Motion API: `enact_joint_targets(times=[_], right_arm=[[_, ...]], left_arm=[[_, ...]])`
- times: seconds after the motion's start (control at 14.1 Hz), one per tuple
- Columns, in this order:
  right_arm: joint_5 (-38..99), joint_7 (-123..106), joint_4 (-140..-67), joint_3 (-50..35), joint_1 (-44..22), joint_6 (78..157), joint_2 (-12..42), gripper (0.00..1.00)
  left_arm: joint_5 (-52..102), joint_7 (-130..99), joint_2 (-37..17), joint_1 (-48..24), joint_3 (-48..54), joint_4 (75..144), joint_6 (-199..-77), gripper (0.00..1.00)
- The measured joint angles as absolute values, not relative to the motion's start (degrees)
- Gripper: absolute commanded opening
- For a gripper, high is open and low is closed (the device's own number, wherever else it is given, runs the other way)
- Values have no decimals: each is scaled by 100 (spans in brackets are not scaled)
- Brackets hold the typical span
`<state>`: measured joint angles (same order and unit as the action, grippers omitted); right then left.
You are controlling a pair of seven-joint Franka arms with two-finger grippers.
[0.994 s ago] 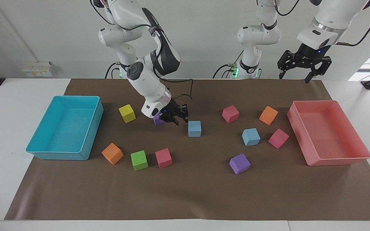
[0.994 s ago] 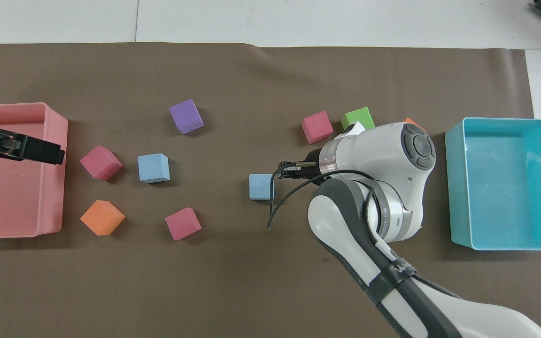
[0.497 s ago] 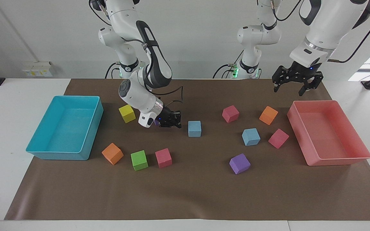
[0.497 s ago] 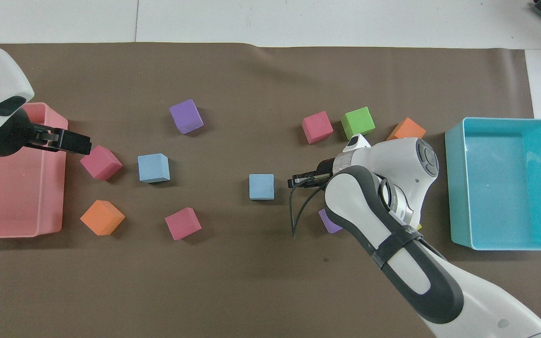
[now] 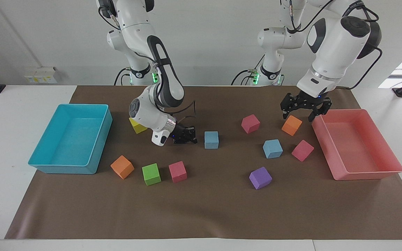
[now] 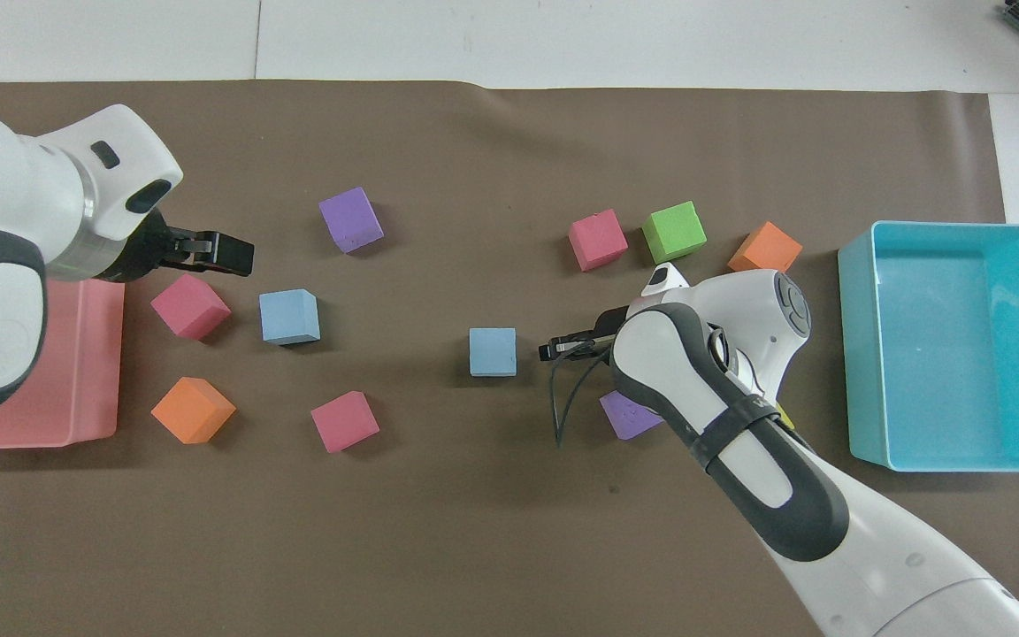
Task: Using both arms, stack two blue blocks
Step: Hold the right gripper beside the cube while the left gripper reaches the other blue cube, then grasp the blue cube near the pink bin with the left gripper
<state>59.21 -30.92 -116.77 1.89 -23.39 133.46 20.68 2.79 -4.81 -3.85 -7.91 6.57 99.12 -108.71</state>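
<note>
Right gripper [image 5: 190, 138] low over the brown mat [image 5: 201, 209], jaws clenched on nothing, just beside one blue block [image 5: 211, 139] at mid-surface, at that block's 9 o'clock in the facing view. Second blue block [image 5: 273, 148] sits toward the left arm's end, near 3 o'clock. Left gripper [image 5: 303, 112], jaws released, hangs near the pink cube [image 5: 291, 125] beside the pink tray [image 5: 379, 172].

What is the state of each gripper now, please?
Left gripper: open, empty, in the air near a pink cube.
Right gripper: shut, holding nothing, low beside the blue block.
</note>
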Motion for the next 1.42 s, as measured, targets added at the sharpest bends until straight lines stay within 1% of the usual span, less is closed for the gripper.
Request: enact_joint_targets(times=[0.14, 0.5, 0.99, 1.28, 1.42], right_arm=[[6073, -3178, -11666, 175, -2350, 13307, 2068, 0], [6089, -3245, -11666, 175, -2351, 13267, 2067, 0], [6090, -3248, -11666, 175, -2351, 13267, 2067, 0], [6090, -3249, -11666, 175, -2351, 13267, 2067, 0], [6090, -3249, -11666, 175, -2351, 13267, 2067, 0]], left_arm=[[279, -582, -474, -887, 658, 10152, -11200, 100], [279, -751, -848, -869, 605, 10505, -11722, 100], [249, -827, -915, -880, 615, 11286, -12575, 100], [185, -937, -978, -880, 614, 11861, -13413, 100], [183, -1097, -999, -879, 612, 11987, -13535, 100]])
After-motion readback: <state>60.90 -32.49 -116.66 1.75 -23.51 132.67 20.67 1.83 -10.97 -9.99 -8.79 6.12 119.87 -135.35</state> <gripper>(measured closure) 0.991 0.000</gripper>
